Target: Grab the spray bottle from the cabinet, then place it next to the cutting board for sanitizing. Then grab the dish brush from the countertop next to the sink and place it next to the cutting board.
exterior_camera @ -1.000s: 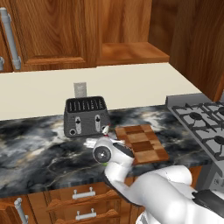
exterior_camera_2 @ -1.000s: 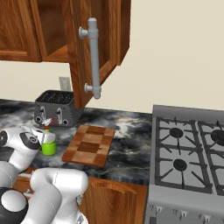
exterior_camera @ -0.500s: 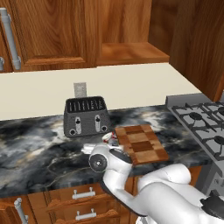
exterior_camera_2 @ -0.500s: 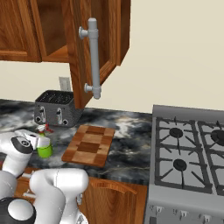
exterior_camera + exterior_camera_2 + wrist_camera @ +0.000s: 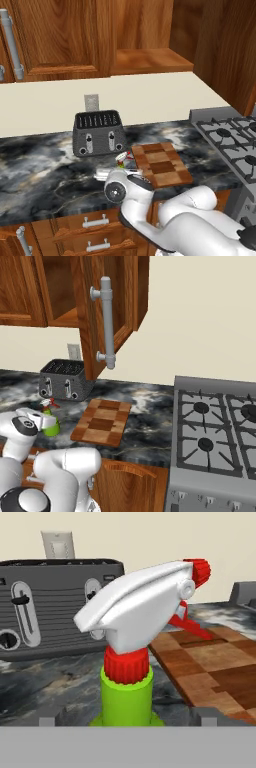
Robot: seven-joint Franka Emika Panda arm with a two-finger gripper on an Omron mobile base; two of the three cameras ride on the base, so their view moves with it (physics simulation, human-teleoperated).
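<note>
On the marble countertop point(image 5: 45, 165), a dark toaster point(image 5: 99, 133) stands behind the checkered cutting board point(image 5: 161, 163). Just left of the board, the green spray bottle point(image 5: 50, 418) stands upright between the gripper's point(image 5: 128, 718) parted fingertips point(image 5: 48, 719), which stand wide either side of it.

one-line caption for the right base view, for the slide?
Green spray bottle upright on the marble countertop left of the checkered cutting board, toaster behind, cabinet door open.

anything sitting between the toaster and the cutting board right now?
Only the spray bottle, standing on the countertop in front of the toaster, just left of the cutting board. Right base view shows it best.
</note>
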